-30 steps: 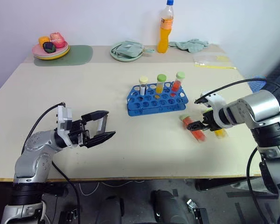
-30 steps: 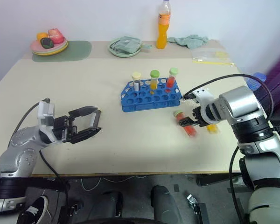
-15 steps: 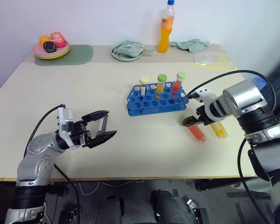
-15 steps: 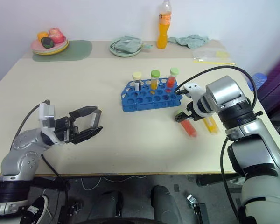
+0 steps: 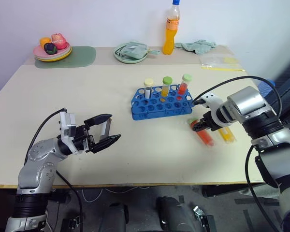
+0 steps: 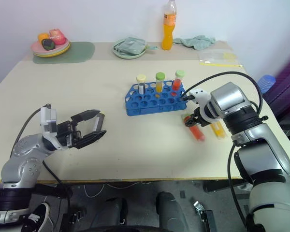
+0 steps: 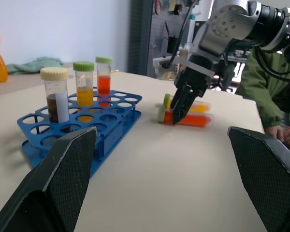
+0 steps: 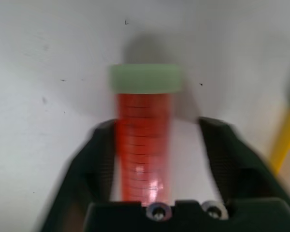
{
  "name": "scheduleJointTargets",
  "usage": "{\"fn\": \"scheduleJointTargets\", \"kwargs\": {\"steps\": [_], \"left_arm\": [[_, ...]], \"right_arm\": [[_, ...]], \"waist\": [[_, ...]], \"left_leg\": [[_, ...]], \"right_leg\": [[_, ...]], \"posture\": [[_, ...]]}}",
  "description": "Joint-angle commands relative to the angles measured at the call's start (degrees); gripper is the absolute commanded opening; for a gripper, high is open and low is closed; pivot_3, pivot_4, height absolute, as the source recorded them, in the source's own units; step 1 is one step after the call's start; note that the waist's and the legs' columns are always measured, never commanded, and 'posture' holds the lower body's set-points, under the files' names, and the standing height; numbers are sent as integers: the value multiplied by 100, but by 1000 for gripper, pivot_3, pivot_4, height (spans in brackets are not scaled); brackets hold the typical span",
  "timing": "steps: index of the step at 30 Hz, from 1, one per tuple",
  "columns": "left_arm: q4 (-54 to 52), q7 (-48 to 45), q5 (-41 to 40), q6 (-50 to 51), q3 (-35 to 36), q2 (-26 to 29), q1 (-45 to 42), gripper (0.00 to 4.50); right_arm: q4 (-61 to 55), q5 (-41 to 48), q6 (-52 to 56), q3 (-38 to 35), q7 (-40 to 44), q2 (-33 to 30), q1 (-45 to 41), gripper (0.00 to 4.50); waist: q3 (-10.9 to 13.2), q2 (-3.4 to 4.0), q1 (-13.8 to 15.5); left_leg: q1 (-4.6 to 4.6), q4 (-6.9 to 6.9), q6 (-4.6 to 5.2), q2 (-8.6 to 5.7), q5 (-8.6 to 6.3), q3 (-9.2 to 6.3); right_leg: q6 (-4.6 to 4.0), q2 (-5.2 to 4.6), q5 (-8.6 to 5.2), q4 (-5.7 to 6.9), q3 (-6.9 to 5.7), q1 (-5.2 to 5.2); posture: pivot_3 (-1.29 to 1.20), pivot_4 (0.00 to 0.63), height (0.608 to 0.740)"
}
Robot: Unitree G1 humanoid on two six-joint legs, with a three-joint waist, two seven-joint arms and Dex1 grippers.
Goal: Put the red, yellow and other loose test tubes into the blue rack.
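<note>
The blue rack (image 5: 160, 107) stands mid-table with three capped tubes upright in its back row: cream-capped grey (image 5: 148, 89), green-capped yellow (image 5: 166, 87), green-capped red (image 5: 184, 84). Two loose test tubes lie on the table to its right: a red one (image 5: 204, 136) and a yellow one (image 5: 227, 134). My right gripper (image 5: 199, 126) points down over the red tube (image 8: 144, 145), fingers astride it just below its green cap (image 8: 145, 77), one finger against it and the other still apart. My left gripper (image 5: 108, 131) hovers open and empty, left of the rack.
At the back of the table stand an orange drink bottle (image 5: 171, 29), a green plate (image 5: 120, 57) with a cloth, a plate of fruit (image 5: 52, 54) on a green mat, another cloth (image 5: 198, 46) and a plastic bag (image 5: 220, 62). A seated person (image 7: 280, 96) is beyond the table's right side.
My right gripper has shifted slightly toward the rack and sunk onto the red tube near its cap, its fingers drawing in. The left arm and the tubes have kept still.
</note>
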Motion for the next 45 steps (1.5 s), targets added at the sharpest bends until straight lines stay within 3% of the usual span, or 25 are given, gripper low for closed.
{"fn": "scheduleJointTargets", "kwargs": {"steps": [1, 9, 12, 17, 21, 24, 32, 37, 45], "left_arm": [[-171, 6, -1, -99, 31, 0, -9, 4500], [-57, -17, 18, -134, 22, 27, -114, 4500], [7, -13, 32, -166, 52, 35, -174, 4500], [131, -17, 75, -216, 68, 41, -316, 4500], [263, 9, 68, -222, 92, 15, -483, 4500], [378, -23, 94, -258, 47, 13, -640, 4500], [818, -126, 116, -219, 46, 65, -1053, 4500], [569, -40, 114, -41, -16, 135, -1173, 4500], [291, 123, 88, 194, 43, 201, -1138, 4500]], "right_arm": [[-168, -18, 78, -82, 23, 28, 44, 805], [-1469, 940, 547, -426, 839, -355, 65, 781], [-2184, 1118, -326, -1203, 927, -405, 587, 781], [-2917, 1207, -1937, -2896, 309, 284, 1619, 781], [-3159, 1117, -2974, -3315, 51, 691, 2206, 781], [-3005, 893, -4059, -3702, -692, 1419, 2452, 781], [-1706, 412, -7103, -4049, -1487, 2933, 2512, 781], [-680, -6, -8322, -3876, -1465, 3076, 2482, 781], [83, -43, -8966, -3979, -1587, 3049, 2392, 781]], "waist": [[-1, -1, 1], [1, 2, 6], [0, 0, 18], [-2, -3, 24], [-2, -3, 17], [-4, -6, -5], [-3, -3, 1], [-2, -2, 3], [-2, -1, -7]], "left_leg": [[0, 1, 0, 0, 0, 0], [-4, 0, 0, 0, 0, -2], [-8, 3, 0, 0, 0, -5], [-16, 9, 0, -1, 0, -8], [-16, 11, 0, -1, 0, -7], [-14, 12, 0, 0, 0, -7], [-9, 9, 0, 0, 1, -5], [-10, 9, -1, -1, 1, -4], [-3, 5, -2, 0, 1, -5]], "right_leg": [[0, 0, 0, 0, 0, 0], [0, 0, 0, -1, -1, -2], [1, 0, 0, -2, -4, -3], [3, 0, 1, -6, -7, -1], [4, 1, 1, -2, -6, -2], [4, 3, 2, 2, -5, -2], [3, 2, 2, 5, -4, -2], [3, -3, 3, 7, -4, -2], [1, -3, 4, 13, -4, -2]], "posture": [[0, 150, 740], [0, 150, 740], [0, 150, 740], [0, 150, 740], [0, 150, 740], [0, 150, 740], [0, 150, 740], [0, 150, 740], [0, 150, 740]]}}
